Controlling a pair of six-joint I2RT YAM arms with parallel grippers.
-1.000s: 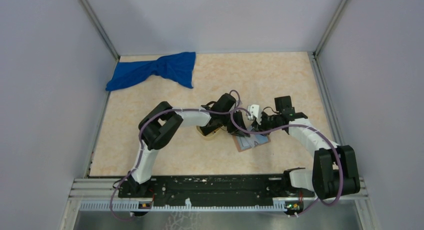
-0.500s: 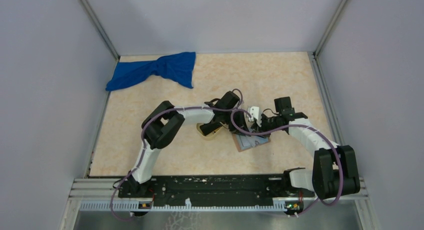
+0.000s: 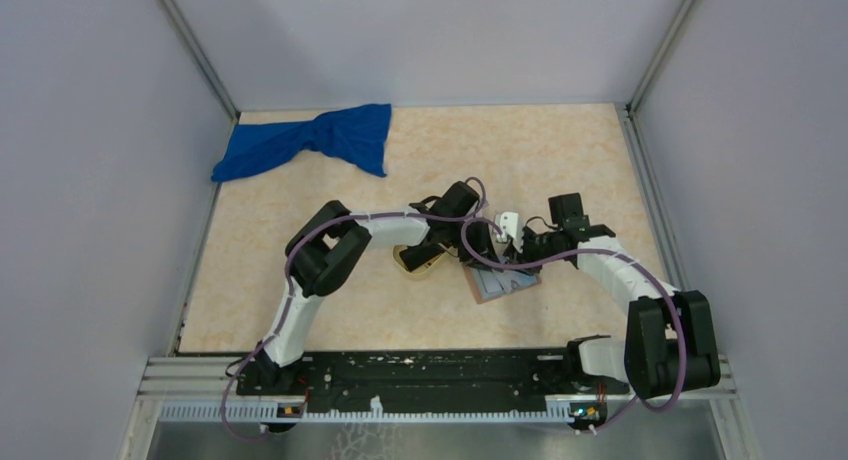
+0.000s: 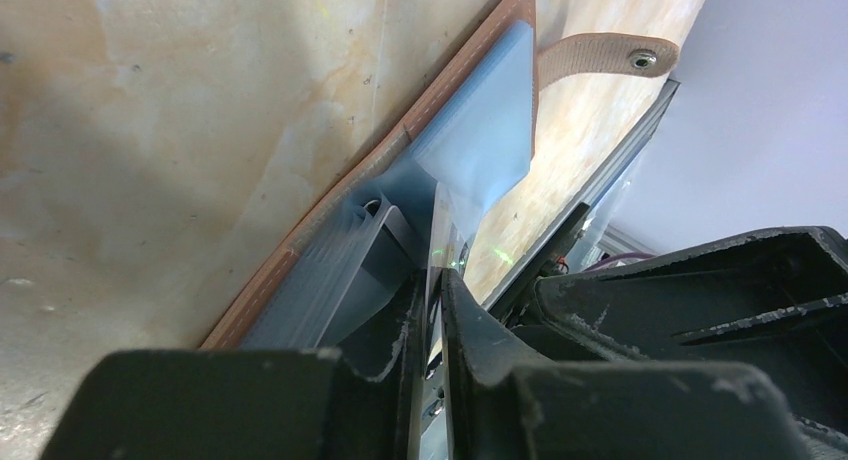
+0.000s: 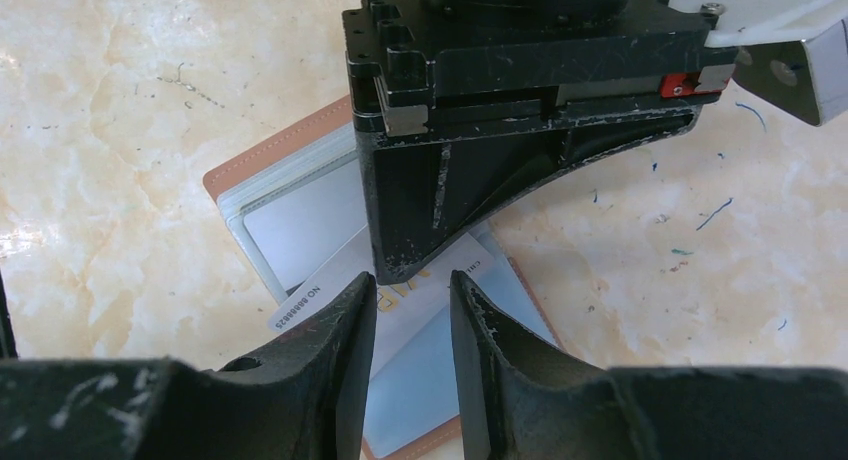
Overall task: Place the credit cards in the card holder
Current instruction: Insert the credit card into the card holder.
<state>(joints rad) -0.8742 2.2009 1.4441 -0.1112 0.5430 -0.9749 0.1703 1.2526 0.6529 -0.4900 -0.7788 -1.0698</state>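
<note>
Pinching the grey card (image 4: 436, 215) between nearly closed jaws, the left gripper (image 4: 432, 285) hangs right over the card holder (image 3: 505, 282), which lies opened flat on the table (image 3: 560, 160) with its blue-grey inside facing up and its reddish-brown rim showing round the edge. From the left wrist the card is seen edge-on, a pale thin sheet running out from between the fingers to the holder's slot panels; whether its far edge has entered a slot cannot be told. From the right wrist the same card shows as a light rectangle with a printed number, resting at a slant across the holder's inside, the tip of a left finger coming down on it. The right gripper (image 5: 412, 292) hovers over the far part of the holder, jaws partly apart with nothing between them; the card and the holder's lining show through the gap. The holder's strap (image 4: 600, 52), with a metal snap at its end, sticks out from the holder's far corner onto the table. A tan tray (image 3: 410, 268) sits just left of the holder, partly hidden under the left arm. A crumpled blue cloth (image 3: 310, 145) lies well away from the holder, at the far left corner.
</note>
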